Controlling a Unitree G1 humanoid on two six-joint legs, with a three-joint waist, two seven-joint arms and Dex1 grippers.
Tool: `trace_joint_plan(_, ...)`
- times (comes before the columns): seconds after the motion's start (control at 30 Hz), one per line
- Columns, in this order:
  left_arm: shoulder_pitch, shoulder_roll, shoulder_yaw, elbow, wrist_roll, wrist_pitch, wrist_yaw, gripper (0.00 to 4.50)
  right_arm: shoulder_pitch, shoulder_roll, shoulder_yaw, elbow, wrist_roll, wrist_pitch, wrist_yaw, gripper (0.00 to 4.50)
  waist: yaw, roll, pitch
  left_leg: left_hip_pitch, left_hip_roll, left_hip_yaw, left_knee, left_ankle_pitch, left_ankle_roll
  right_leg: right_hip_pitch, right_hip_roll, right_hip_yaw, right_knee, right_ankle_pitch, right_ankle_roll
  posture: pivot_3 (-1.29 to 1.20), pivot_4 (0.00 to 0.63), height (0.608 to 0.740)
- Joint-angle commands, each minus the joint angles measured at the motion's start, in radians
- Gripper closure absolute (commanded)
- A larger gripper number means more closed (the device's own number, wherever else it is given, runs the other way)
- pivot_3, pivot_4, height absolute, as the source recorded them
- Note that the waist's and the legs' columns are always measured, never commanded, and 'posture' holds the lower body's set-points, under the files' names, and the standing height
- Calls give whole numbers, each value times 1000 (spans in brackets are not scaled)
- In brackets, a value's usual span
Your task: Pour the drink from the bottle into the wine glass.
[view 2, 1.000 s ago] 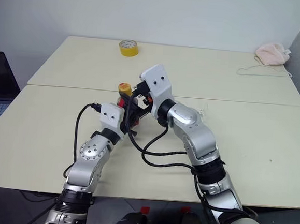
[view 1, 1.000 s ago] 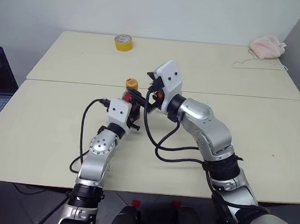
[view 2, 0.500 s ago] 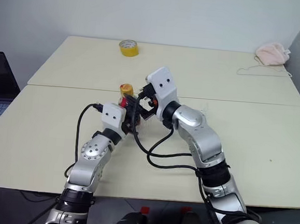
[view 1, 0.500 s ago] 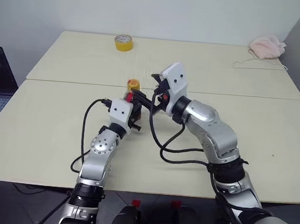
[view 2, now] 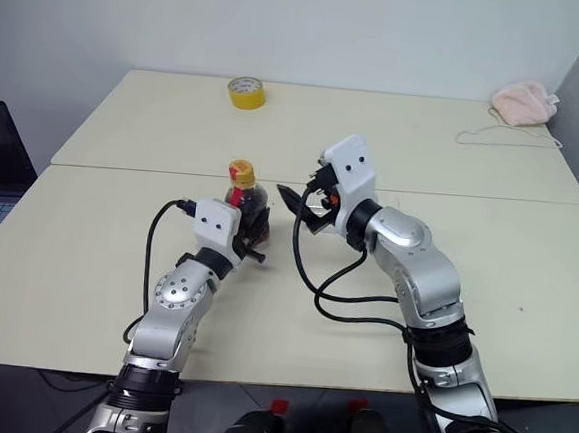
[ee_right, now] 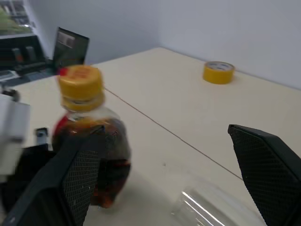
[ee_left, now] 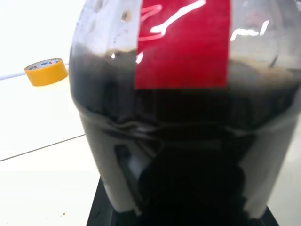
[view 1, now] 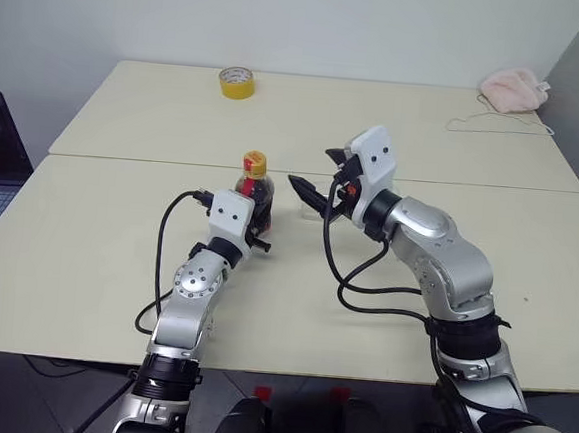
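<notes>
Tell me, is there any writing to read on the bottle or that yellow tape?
None can be read.
Bottle: the red label bears only white strokes, no legible word.
Tape roll: tiny marks on its inner ring, too small to read.
Cap: no legible text.

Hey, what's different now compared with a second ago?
The right gripper, jaws open, has drawn back from the bottle's yellow cap toward the robot's right, leaving the cap on and in plain sight. The left gripper stays shut on the bottle, which has not moved. The wine glass and the yellow tape roll are unchanged.
</notes>
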Motion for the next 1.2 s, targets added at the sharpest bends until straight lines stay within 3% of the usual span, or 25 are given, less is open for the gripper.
trace_joint_plan(0.03, -16, 0, 1, -37, -2, -37, 3, 3524, -45, 50, 26, -55, 13, 7, -16, 42, 0, 0, 0, 0, 0, 0, 0, 0, 0, 0, 0, 0, 0, 0, 0, 0, 150, 740)
trace_joint_plan(0.63, -24, -3, -4, -31, 2, -36, 1, 3527, -154, 143, 78, 175, -140, -127, -83, 42, 0, 0, 0, 0, 0, 0, 0, 0, 0, 0, 0, 0, 0, 0, 0, 0, 150, 740)
trace_joint_plan(1.2, -29, -3, -2, -26, 0, -34, 8, 3528, -99, 114, 7, 97, -129, -67, -88, 42, 0, 0, 0, 0, 0, 0, 0, 0, 0, 0, 0, 0, 0, 0, 0, 0, 150, 740)
